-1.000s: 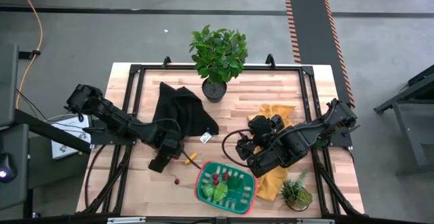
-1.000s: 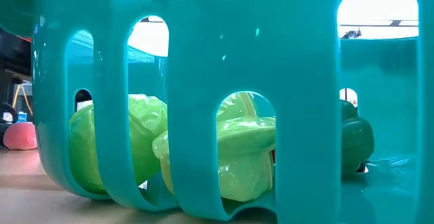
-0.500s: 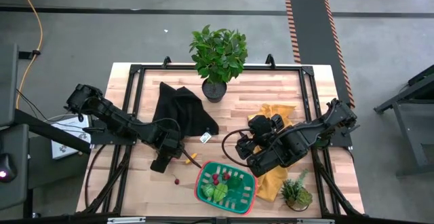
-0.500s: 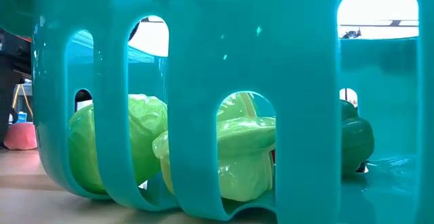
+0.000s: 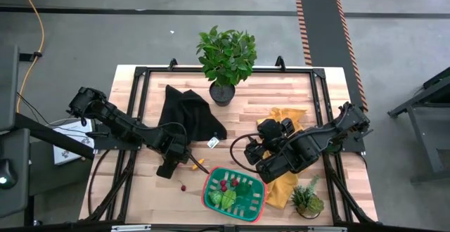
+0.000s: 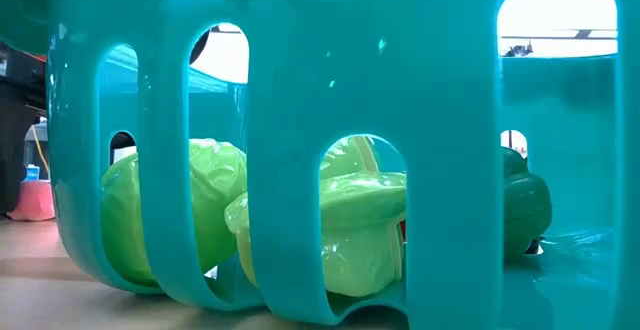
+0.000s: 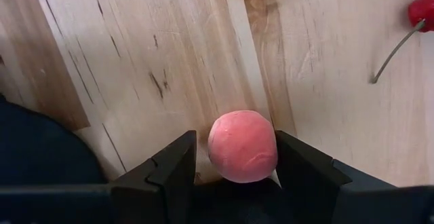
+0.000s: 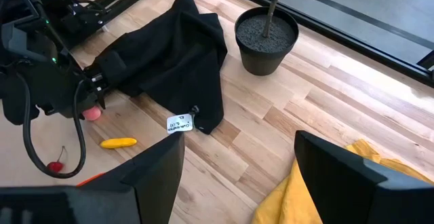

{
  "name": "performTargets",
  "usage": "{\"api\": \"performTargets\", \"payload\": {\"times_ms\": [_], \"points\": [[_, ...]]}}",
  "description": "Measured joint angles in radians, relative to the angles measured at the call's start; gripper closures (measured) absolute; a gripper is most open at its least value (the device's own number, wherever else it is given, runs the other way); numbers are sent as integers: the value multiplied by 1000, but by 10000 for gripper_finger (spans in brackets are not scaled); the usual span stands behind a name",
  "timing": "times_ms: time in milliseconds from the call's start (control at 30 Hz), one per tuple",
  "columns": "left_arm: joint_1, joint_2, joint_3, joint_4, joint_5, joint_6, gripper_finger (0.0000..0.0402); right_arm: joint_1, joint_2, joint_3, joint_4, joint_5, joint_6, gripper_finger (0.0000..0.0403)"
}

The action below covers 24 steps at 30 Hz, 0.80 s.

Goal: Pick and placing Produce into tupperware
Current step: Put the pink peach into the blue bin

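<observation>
The left gripper (image 5: 166,167) is low over the table (image 5: 140,190), just beside the black cloth (image 5: 188,116). In the left wrist view its two fingers (image 7: 173,170) stand on both sides of a pink ball (image 7: 243,146); the ball sits between them on the wood, but I cannot tell if the pads press on it. A yellow piece (image 8: 118,142) and a red cherry (image 8: 55,166) with a thin stem lie near this gripper on the wood. The tupperware (image 5: 211,179) stands at the front edge of the table, between the two arms. Inside it are lime-green balls (image 5: 226,200), a dark green piece (image 5: 244,188) and small red bits (image 5: 225,184). The low view looks through the slots of the container wall and shows the green produce (image 6: 190,210) close up. The right gripper (image 5: 254,156) waits high over the table behind the tupperware, near the yellow cloth (image 5: 285,114), and its fingers (image 8: 339,176) are wide apart with nothing between them. A potted plant (image 5: 226,60) stands at the back of the table, and a smaller plant (image 5: 307,200) at the front right corner.
</observation>
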Motion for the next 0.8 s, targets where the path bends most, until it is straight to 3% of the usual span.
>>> {"api": "performTargets", "payload": {"times_ms": [600, 800], "points": [[0, 0, 0, -6, 1, 0, 220, 0, 0, 0, 0, 0, 0, 133], [0, 0, 0, -6, 1, 0, 251, 0, 0, 0, 0, 0, 0, 133]]}}
